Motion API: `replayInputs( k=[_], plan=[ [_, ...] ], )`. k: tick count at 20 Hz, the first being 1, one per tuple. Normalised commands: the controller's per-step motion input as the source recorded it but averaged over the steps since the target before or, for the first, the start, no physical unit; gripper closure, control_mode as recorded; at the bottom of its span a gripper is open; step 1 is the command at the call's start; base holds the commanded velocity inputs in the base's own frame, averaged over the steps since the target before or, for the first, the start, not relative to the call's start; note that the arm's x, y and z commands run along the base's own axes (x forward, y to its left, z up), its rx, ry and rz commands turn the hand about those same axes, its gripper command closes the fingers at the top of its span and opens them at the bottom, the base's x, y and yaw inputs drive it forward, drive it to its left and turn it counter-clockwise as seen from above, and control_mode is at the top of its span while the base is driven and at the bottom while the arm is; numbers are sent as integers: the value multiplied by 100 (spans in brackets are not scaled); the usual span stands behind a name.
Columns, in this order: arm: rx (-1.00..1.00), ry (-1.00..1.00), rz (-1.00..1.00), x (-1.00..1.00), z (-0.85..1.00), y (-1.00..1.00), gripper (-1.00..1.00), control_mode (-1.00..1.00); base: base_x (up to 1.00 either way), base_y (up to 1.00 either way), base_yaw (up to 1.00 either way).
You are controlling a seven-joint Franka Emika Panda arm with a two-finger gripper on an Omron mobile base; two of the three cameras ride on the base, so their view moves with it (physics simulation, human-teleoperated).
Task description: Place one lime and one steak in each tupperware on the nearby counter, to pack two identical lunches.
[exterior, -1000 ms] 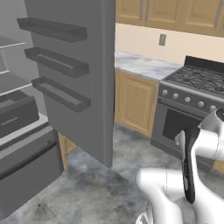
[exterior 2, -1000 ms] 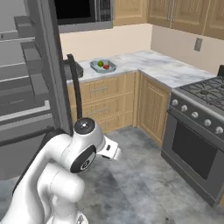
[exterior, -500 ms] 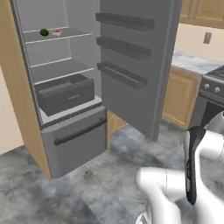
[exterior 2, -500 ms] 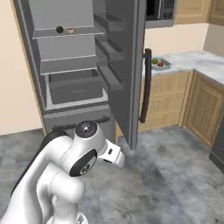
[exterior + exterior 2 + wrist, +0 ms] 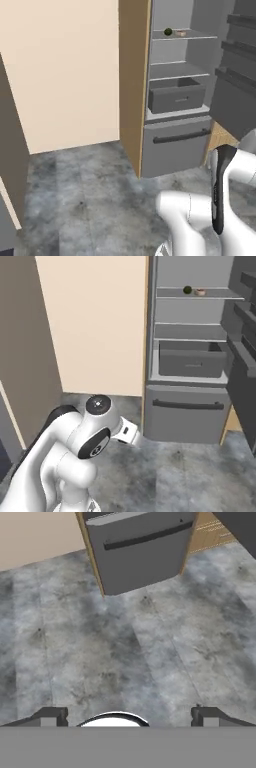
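Fridge shelf (image 5: 220,292): dark lime (image 5: 187,290) beside steak (image 5: 200,292), orientation unclear; pincer (image 5: 129,714) open, empty

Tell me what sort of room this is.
Most likely a home kitchen: an open fridge with shelves and a drawer, a dark lime and a pale steak on its upper shelf, and a marbled grey floor.

1. Flat, even rendered light; no visible lamp or glare.
2. Shadows weak: soft dark patch inside the fridge (image 5: 190,331) and under its shelves.
3. All views low-res, slightly soft, jagged edges.
4. Small items on the top shelf (image 5: 182,34) too blurry to identify.
5. No visible edge distortion; floor (image 5: 125,642) texture smeared.
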Motion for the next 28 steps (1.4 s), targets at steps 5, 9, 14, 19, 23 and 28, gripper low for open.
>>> replayInputs(
  k=[5, 9, 14, 19, 23, 28],
  plan=[
    [0, 0, 0, 0, 0, 0, -100, 100, 80, -1, 26],
    [0, 0, 0, 0, 0, 0, -100, 100, 100, -74, 1],
    [0, 0, 0, 0, 0, 0, -100, 100, 100, -96, 0],
    [0, 0, 0, 0, 0, 0, -100, 100, 100, -72, 4],
    [0, 0, 0, 0, 0, 0, -100, 100, 97, 0, 34],
    [0, 0, 0, 0, 0, 0, -100, 100, 68, -14, 26]
  ],
)
